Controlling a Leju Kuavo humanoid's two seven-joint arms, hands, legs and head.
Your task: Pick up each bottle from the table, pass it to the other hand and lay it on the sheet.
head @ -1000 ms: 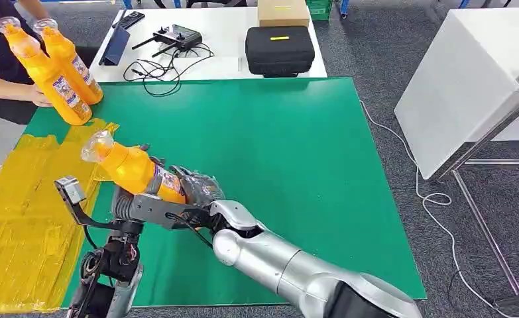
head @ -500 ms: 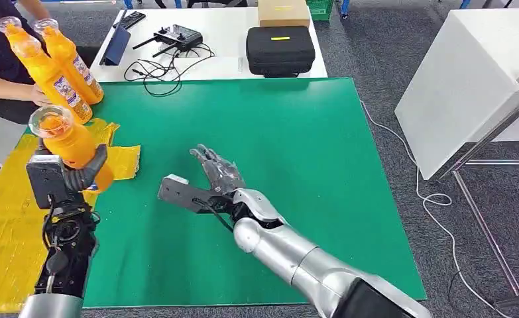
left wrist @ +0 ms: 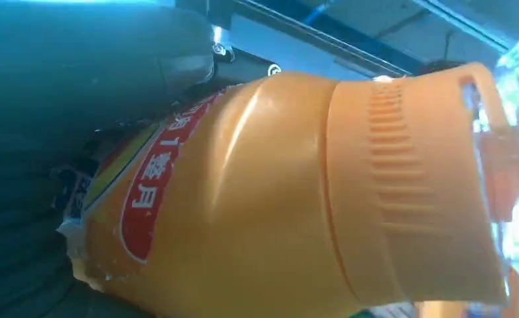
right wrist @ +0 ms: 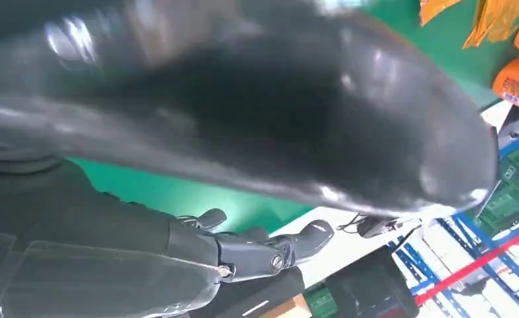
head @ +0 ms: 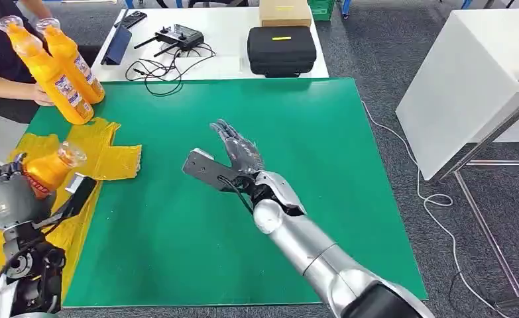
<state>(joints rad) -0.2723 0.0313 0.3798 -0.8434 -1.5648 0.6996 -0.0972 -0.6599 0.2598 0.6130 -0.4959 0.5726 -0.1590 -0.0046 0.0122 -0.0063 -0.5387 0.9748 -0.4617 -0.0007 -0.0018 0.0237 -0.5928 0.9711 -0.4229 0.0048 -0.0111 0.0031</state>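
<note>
From my station I find the left hand (head: 4, 199) wrapped around an orange bottle (head: 44, 172), gripping it at the body so the capped neck points up and away over the yellow sheet (head: 18, 238); I judge the tilt suits laying it down on its side. The left wrist view confirms the bottle (left wrist: 276, 199) sits tight against the palm, label facing the camera. The right hand (head: 238, 154) hangs over the green table (head: 323, 165) with fingers stretched apart and nothing in it, consistent with its share of the handover being complete. Three more orange bottles (head: 64, 73) stand at the far left corner, steadied by a person's hand (head: 41, 98), presumably staged for the next cycles. Placement on the sheet is not yet done.
</note>
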